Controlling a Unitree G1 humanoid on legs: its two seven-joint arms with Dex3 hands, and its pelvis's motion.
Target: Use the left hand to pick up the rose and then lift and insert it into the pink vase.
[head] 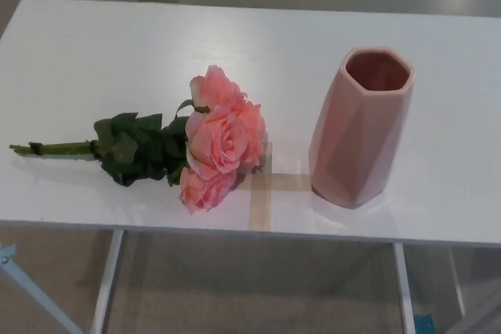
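A bunch of pink roses (219,140) lies flat on the white table (117,60), blooms toward the middle, green leaves behind them and the stem (55,148) pointing to the left edge. The pink faceted vase (361,126) stands upright to the right of the blooms, its mouth open and empty. A small gap separates the blooms from the vase. Neither of my hands shows in the head view.
A cross of tan tape (264,185) is stuck on the table between roses and vase, near the front edge. Table legs (108,279) and floor show below the front edge.
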